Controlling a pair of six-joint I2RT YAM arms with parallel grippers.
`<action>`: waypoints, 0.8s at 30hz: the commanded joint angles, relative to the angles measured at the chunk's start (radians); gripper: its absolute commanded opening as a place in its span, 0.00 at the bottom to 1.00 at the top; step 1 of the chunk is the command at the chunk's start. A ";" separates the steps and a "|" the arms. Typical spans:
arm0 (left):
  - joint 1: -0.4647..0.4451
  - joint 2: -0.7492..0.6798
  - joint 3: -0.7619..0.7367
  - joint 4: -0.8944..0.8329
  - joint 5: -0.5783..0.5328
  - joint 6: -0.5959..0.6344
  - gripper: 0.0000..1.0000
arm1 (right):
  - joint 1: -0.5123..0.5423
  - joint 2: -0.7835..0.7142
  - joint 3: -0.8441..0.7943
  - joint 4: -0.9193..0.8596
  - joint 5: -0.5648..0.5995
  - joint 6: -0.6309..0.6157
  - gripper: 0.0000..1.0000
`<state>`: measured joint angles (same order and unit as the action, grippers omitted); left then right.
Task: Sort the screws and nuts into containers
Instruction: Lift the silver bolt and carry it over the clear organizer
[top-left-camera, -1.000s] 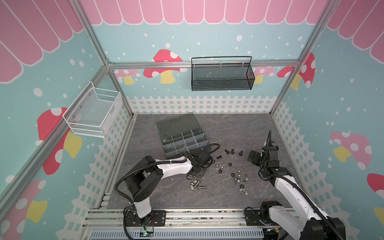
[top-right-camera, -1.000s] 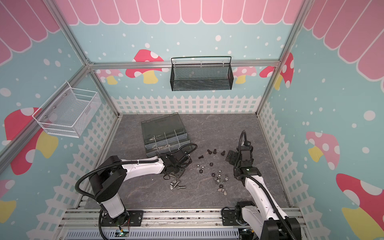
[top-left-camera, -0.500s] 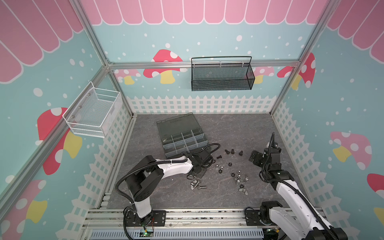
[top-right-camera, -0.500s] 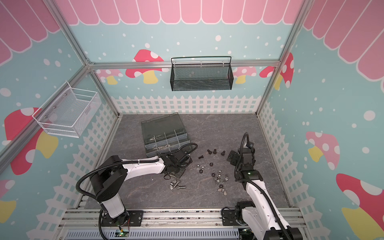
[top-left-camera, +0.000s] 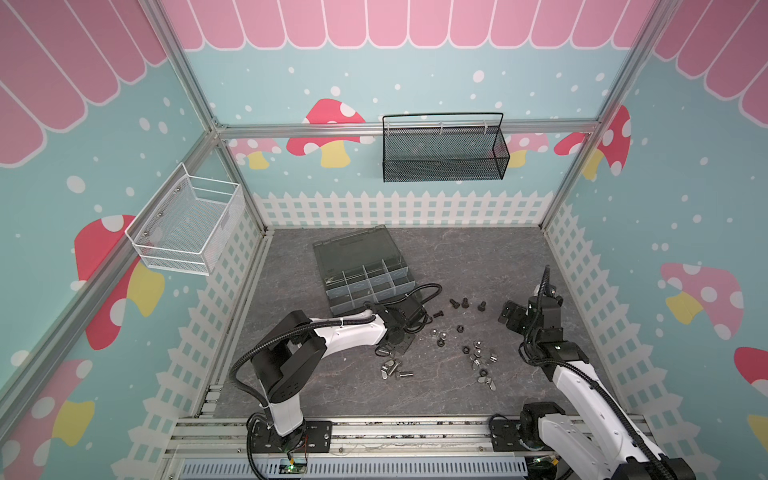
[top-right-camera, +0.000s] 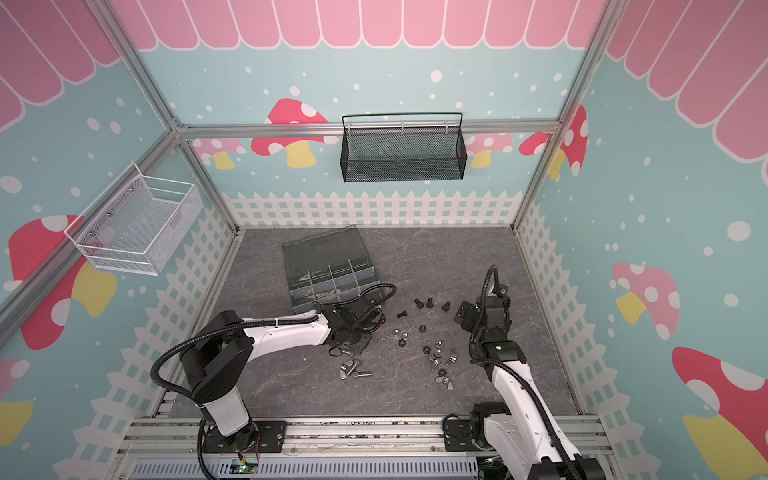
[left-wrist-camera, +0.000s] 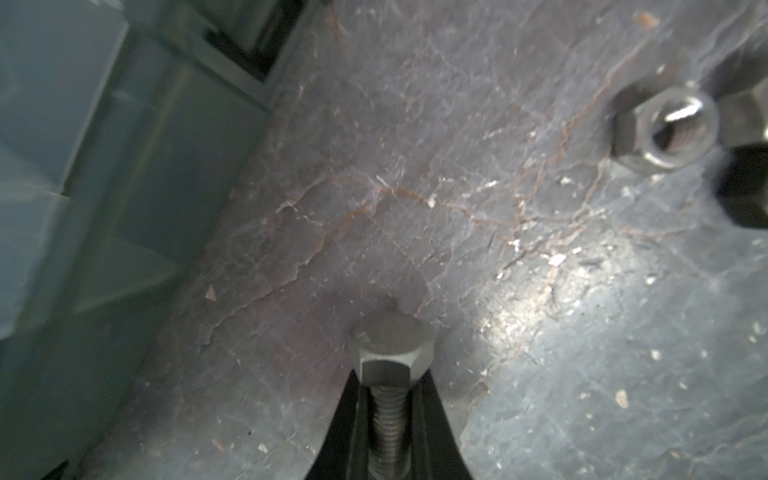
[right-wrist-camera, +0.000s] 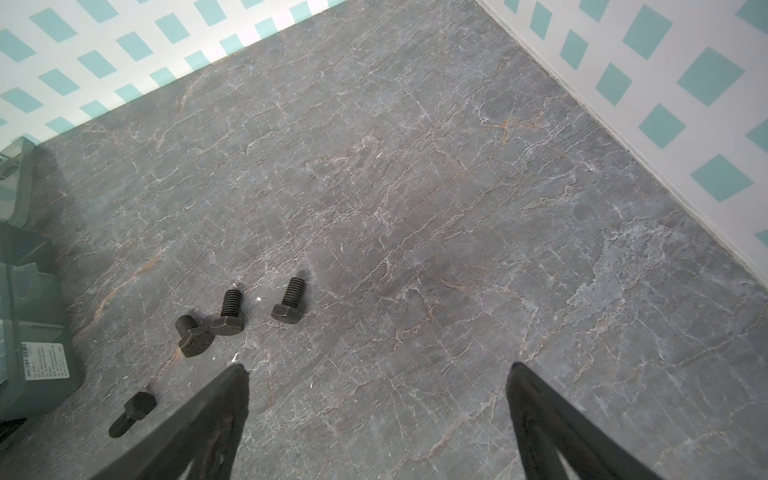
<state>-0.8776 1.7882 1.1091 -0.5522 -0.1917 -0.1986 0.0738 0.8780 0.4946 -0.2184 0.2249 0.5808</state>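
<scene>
Across the table (top-left-camera: 478, 257), the containers (top-left-camera: 370, 282) lie just beside my left hand (left-wrist-camera: 390, 376), clenched on a silver screw (left-wrist-camera: 390, 353) by its threaded shank, low over the surface. My right hand (right-wrist-camera: 377, 368) hangs released, empty. Gripped only at the tips, that screw could swivel or slip on the lift, or clip a container wall.

We log left arm (top-left-camera: 353, 332): white shells, black joints, black base plate (top-left-camera: 318, 432) | right arm (top-left-camera: 577, 386): same white-and-black build, small green light (top-left-camera: 557, 345) on one joint | black corrugated hose (top-left-camera: 249, 357): loops beside each arm | thin black cable (top-left-camera: 432, 286) at left wrist | left hand (left-wrist-camera: 390, 382), right hand (right-wrist-camera: 377, 365): we see slim black tapered fingers (right-wrist-camera: 199, 424)
</scene>
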 joint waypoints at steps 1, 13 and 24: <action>0.006 -0.066 0.055 -0.005 -0.068 -0.005 0.00 | 0.006 0.012 0.012 -0.009 -0.001 0.007 0.98; 0.145 -0.176 0.099 -0.024 -0.174 0.197 0.00 | 0.005 0.025 0.027 -0.008 -0.017 -0.007 0.98; 0.268 -0.162 0.064 -0.028 -0.178 0.388 0.00 | 0.006 0.039 0.026 0.009 -0.047 0.007 0.98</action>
<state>-0.6159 1.6230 1.1835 -0.5724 -0.3706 0.1055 0.0738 0.9062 0.4988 -0.2169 0.1917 0.5774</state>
